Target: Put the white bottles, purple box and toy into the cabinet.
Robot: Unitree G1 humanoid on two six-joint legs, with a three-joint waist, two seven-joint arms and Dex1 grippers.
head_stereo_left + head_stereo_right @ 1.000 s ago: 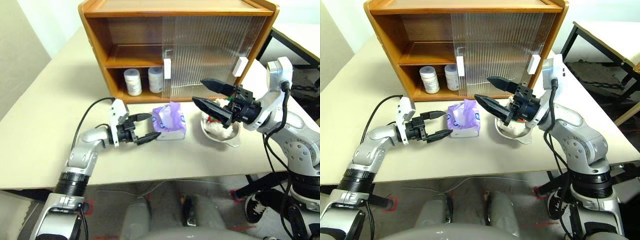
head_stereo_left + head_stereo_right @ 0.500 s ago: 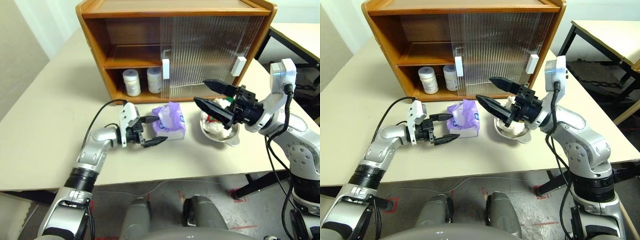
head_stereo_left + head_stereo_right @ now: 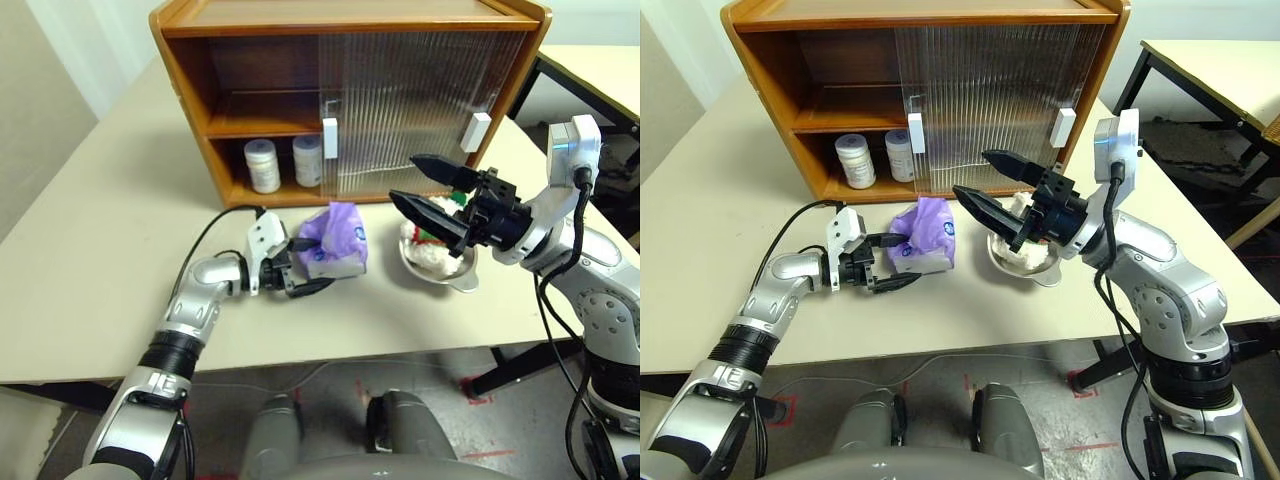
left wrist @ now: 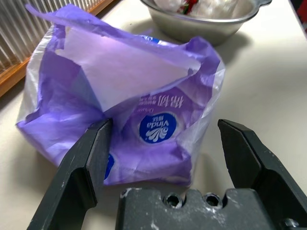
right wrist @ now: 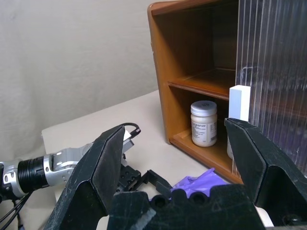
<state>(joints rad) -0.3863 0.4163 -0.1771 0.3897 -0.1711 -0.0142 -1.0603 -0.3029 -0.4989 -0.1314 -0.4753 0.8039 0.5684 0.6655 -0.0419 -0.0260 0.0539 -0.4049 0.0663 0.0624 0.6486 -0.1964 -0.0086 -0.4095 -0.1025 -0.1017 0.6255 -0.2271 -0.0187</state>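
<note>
The purple box [image 3: 335, 242] lies on the table in front of the cabinet [image 3: 190, 75]. My left gripper [image 3: 305, 266] is open and level at the box's left end, and one finger is against the box [image 4: 129, 110], the other clear of it on the near side. Two white bottles [image 3: 262, 165] [image 3: 308, 160] stand on the cabinet's lower shelf, in its open left half. The toy [image 3: 435, 248] sits in a steel bowl [image 3: 462, 282] to the right. Above that bowl, my right gripper [image 3: 405, 180] hovers open with nothing in it.
Two ribbed sliding doors [image 3: 400, 100] cover the cabinet's right half. The upper shelf [image 3: 265, 110] is bare. A cable [image 3: 215, 225] loops from my left wrist over the table. A second table [image 3: 600, 60] stands at the far right.
My left gripper has come down and moved right toward the purple box, so its open fingers now reach the near corner of the box's end. The right gripper has stayed in place.
</note>
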